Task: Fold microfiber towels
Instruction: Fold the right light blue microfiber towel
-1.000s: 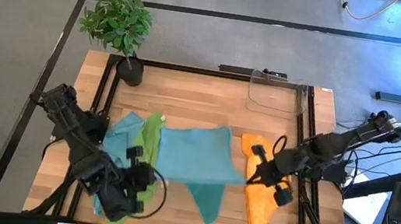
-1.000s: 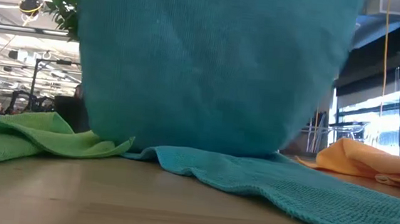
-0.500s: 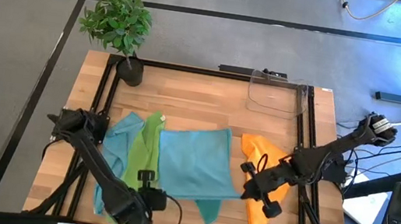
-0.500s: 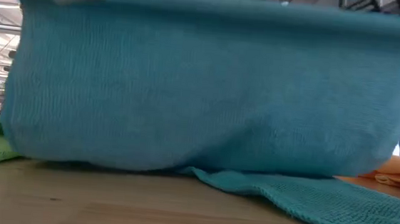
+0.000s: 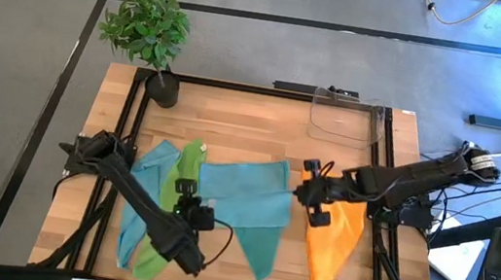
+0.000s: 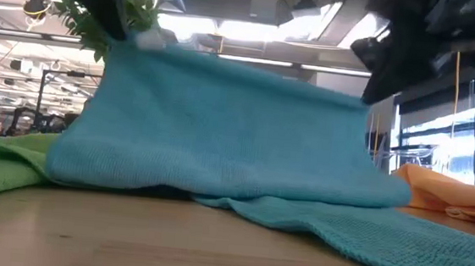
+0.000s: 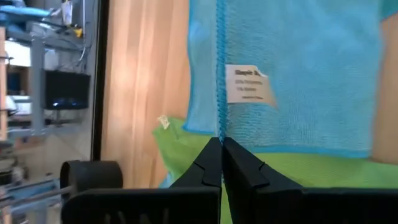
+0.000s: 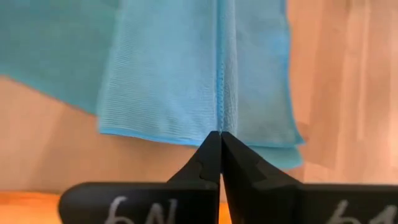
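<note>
a: where was the teal towel (image 5: 246,203) at inspection?

b: mid-table on the wooden table (image 5: 243,124), partly folded over itself. its upper layer was lifted off the boards along one hem, while a pointed corner of a separate, darker teal towel trailed toward the front edge. in the low view it stood as a raised sheet (image 6: 221,123) with the darker towel lying flat beneath.

a: state of the claws?

b: the left gripper (image 5: 196,194) was clenched on the towel's left hem; the left wrist view showed its fingers (image 7: 239,165) pressed together on the stitched edge, near a white label (image 7: 249,85). the right gripper (image 5: 303,193) was likewise clamped on the right hem, fingers (image 8: 242,165) closed on the seam.

a: other cloths?

b: the lime green towel (image 5: 180,189) lay just left of the teal one, partly under it, with a light blue towel (image 5: 149,180) beside that, further left. the orange towel (image 5: 333,240) lay flat to the right, under the right arm.

a: anything else on the table?

b: a potted plant (image 5: 148,32) at the back left corner and a clear plastic bin (image 5: 344,119) at the back right, both well apart from the cloths.
</note>
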Robot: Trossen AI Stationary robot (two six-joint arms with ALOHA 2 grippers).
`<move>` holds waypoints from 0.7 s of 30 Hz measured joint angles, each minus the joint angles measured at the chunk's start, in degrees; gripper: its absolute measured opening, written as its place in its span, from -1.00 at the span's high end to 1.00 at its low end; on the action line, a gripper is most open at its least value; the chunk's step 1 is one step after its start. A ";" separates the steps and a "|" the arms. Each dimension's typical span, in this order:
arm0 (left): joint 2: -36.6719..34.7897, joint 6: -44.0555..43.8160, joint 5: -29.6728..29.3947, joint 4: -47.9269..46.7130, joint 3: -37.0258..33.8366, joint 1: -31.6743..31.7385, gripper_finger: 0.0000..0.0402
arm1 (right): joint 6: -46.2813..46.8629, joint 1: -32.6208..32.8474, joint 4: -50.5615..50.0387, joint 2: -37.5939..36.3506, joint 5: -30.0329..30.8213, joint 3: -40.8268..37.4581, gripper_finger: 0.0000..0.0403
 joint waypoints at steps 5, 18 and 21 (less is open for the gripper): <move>0.06 -0.87 -1.24 2.32 -8.16 0.97 1.00 | -2.19 -5.06 7.34 0.02 0.12 -4.26 0.94; 0.10 -0.87 -12.18 17.66 -25.77 4.31 1.00 | -3.94 -12.40 14.10 1.27 -0.12 -6.91 0.93; 0.10 -0.88 -12.78 18.44 -27.52 5.92 1.00 | -4.01 -13.60 14.73 2.59 -0.17 -6.91 0.95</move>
